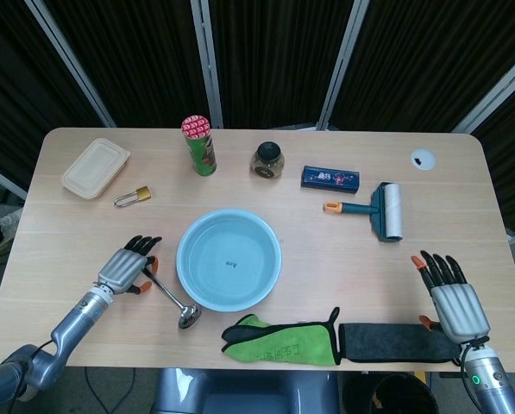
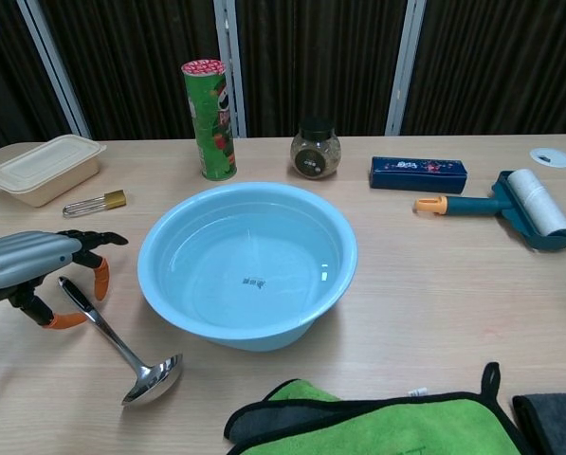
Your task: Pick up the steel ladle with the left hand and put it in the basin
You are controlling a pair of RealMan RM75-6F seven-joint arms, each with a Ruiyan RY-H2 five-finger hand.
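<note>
Left hand: your left hand (image 1: 129,269) hovers over the ladle's handle end, fingers spread wide and holding nothing.
Steel ladle: the steel ladle (image 2: 121,347) lies flat on the table (image 1: 326,259), just left of the basin, bowl toward you, handle running under your fingers (image 2: 98,275).
Basin: the blue basin (image 1: 188,233) sits mid-table, apart from the ladle.
Right hand: your right hand (image 1: 453,298) hovers open at the table's right edge, beside the grey cloth (image 1: 386,341).
Nearby: a green mitt (image 1: 279,341) lies in front of the basin.
</note>
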